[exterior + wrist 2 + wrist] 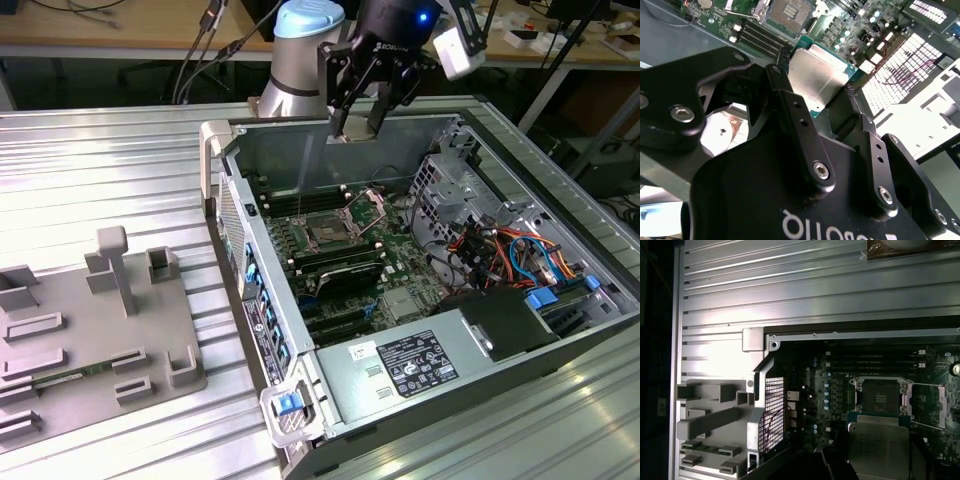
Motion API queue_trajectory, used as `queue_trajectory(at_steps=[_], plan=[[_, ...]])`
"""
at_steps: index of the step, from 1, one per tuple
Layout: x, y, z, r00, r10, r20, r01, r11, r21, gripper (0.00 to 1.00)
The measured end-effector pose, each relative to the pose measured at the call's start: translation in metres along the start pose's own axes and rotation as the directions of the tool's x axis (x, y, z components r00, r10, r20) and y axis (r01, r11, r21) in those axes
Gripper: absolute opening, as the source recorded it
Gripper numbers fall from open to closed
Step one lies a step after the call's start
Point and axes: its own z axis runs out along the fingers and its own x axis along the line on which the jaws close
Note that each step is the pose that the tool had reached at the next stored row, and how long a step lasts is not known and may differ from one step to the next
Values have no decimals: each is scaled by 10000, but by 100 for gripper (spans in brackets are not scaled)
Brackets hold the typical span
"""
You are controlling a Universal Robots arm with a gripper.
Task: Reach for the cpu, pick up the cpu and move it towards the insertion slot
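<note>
Up in the exterior view, the jaws (362,120) hang above the open computer case (420,270), clamped on the cpu (351,127); the insertion slot (328,232) lies on the motherboard well below them, its frame open. The grey tray (90,330) rests on the counter (100,170), well apart from the jaws. In the second wrist view, the silvery cpu (815,80) sits pinched between the two black fingers (800,135), with the insertion slot (790,10) beyond it. In the first wrist view, the cpu (879,447) hangs just short of the insertion slot (881,395).
</note>
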Motion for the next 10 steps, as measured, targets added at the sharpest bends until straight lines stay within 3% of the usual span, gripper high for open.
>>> queue_trajectory(at_steps=[10], plan=[[-57,72,9,10000,-1,1,1,10000,-1,55]])
